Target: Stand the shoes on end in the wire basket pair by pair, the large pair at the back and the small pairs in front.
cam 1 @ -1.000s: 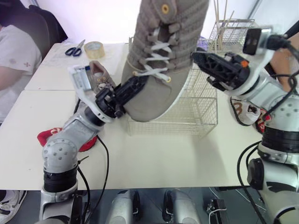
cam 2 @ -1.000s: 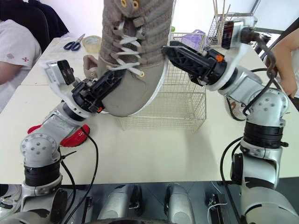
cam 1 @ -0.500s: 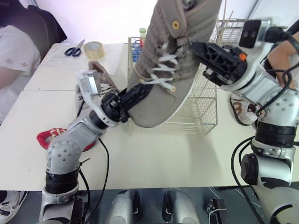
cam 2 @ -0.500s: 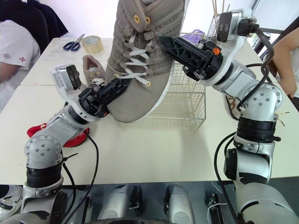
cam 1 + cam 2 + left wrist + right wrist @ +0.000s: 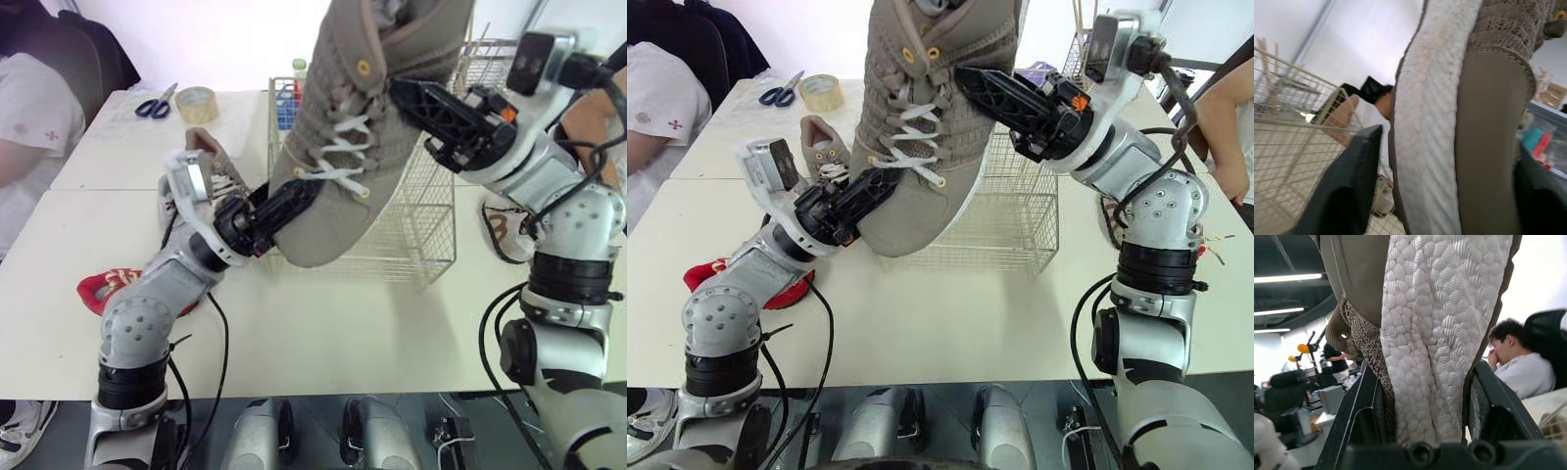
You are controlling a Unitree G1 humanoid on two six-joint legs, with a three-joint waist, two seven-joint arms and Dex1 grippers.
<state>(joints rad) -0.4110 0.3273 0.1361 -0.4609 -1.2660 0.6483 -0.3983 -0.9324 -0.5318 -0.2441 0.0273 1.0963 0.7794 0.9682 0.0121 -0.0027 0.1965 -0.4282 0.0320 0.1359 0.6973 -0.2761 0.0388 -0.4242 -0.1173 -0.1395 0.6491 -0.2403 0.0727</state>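
Currently, your left claw (image 5: 294, 199) releases and right claw (image 5: 404, 90) grips large shoe (image 5: 338, 157) near wire basket (image 5: 431, 230); next, lower it into the basket's back.

White table (image 5: 343, 323) — wire basket (image 5: 416, 240), scissors (image 5: 155, 104), tape (image 5: 198, 102)

Large taupe shoe (image 5: 362, 127) held aloft, toe down, tilted, in front of wire basket (image 5: 431, 235) on surface (image 5: 323, 323). Left pincer (image 5: 292, 199) releases toe end; right pincer (image 5: 407, 93) grips near collar. Second taupe shoe (image 5: 211, 166) behind left arm. Scissors (image 5: 152, 106), tape roll (image 5: 199, 103) back left.
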